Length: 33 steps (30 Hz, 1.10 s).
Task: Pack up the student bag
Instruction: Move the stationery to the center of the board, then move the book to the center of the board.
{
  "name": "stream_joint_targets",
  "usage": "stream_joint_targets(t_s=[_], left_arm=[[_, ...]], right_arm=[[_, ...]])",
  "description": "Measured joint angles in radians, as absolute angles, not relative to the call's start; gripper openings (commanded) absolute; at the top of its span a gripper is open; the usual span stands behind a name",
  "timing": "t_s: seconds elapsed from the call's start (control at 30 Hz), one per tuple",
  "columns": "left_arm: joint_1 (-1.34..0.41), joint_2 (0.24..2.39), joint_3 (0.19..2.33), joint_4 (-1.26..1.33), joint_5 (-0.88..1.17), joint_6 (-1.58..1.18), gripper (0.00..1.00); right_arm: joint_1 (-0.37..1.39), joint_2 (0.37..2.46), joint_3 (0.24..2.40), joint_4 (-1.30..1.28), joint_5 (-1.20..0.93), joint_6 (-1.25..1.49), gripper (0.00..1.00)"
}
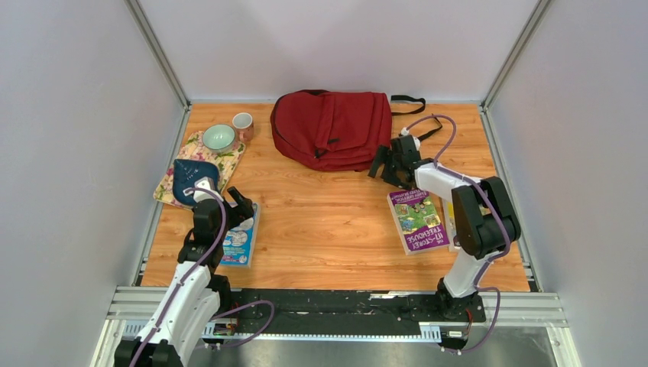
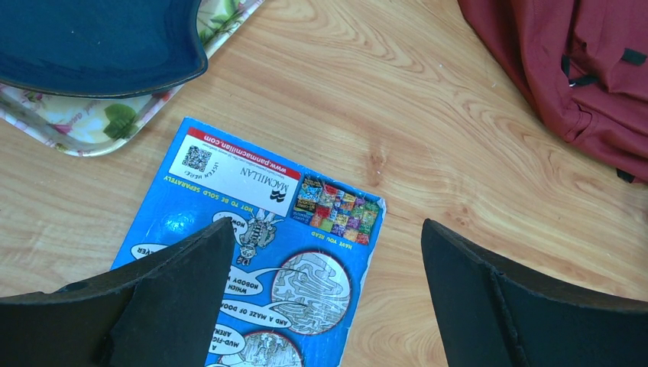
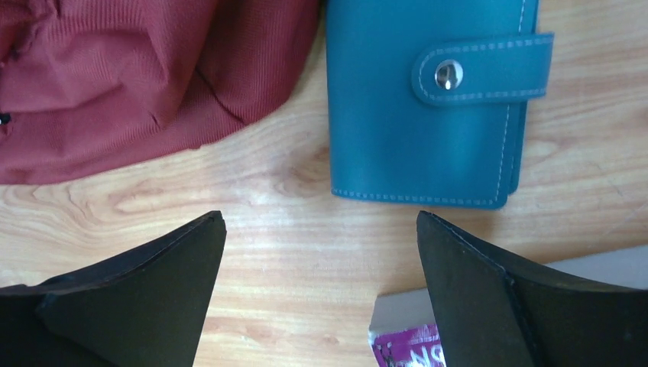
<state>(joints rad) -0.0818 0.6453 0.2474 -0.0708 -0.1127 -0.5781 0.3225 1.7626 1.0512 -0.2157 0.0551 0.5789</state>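
The student bag (image 1: 332, 128), a dark red backpack with black straps, lies closed at the back middle of the table. It also shows in the left wrist view (image 2: 581, 84) and the right wrist view (image 3: 130, 76). My right gripper (image 1: 386, 164) is open and empty (image 3: 319, 214), just right of the bag's near corner, above bare wood. A teal wallet (image 3: 413, 115) lies just ahead of it. A purple book (image 1: 419, 220) lies behind it. My left gripper (image 1: 235, 202) is open and empty (image 2: 327, 223) over the far edge of a blue book (image 2: 267, 229).
A floral tray (image 1: 229, 160) at the left holds a dark blue dish (image 1: 195, 177) and a green bowl (image 1: 219, 138). A pink mug (image 1: 243, 125) stands beside it. White walls close the table on three sides.
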Motion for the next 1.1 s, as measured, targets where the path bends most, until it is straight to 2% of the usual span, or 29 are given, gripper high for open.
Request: stream_joint_targets(t_s=[0.33, 0.63, 0.8, 1.1], left_arm=[[-0.082, 0.646, 0.236, -0.070, -0.109, -0.579, 0.99], [-0.082, 0.657, 0.233, -0.067, -0.106, -0.580, 0.99], [-0.082, 0.658, 0.220, -0.068, -0.106, -0.579, 0.99], [-0.082, 0.657, 0.220, -0.067, -0.114, -0.572, 0.99]], right_arm=[[0.349, 1.594, 0.945, -0.145, -0.071, 0.620, 0.99], [0.485, 1.461, 0.735, -0.087, -0.117, 0.655, 1.00], [0.453, 1.451, 0.673, -0.125, -0.057, 0.654, 1.00], [0.327, 1.454, 0.735, -0.167, 0.016, 0.631, 1.00]])
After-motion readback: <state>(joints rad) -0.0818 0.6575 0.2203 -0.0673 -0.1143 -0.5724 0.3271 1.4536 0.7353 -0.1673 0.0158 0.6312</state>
